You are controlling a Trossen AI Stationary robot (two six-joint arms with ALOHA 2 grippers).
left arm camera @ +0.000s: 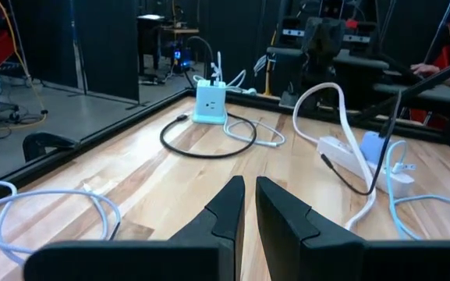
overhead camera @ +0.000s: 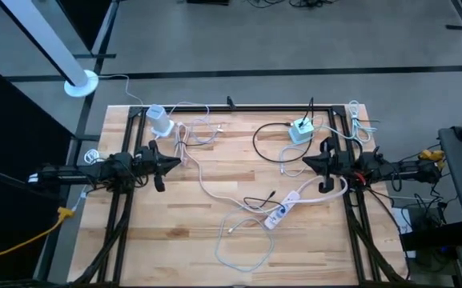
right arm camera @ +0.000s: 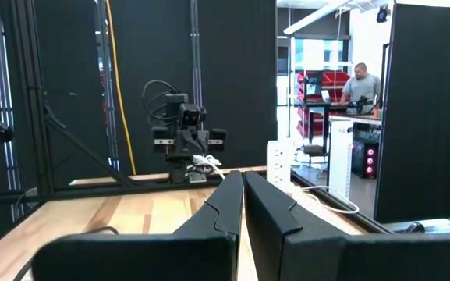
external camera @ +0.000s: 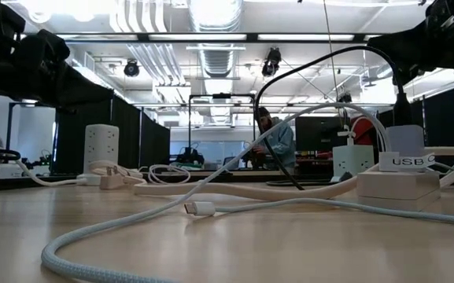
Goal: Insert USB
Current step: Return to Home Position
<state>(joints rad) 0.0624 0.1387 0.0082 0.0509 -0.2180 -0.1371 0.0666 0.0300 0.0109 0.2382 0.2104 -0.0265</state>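
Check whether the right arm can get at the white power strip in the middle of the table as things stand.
Probably yes. The power strip lies just inboard of the right pincer, which is shut and holds nothing. Only the loose cables around it could snag.

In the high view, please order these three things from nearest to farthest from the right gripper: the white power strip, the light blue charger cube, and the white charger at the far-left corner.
Measured from the right gripper:
1. Light blue charger cube, just beyond it, toward the far edge.
2. White power strip, toward the near edge, mid-table.
3. White charger, across the table at the far-left corner.
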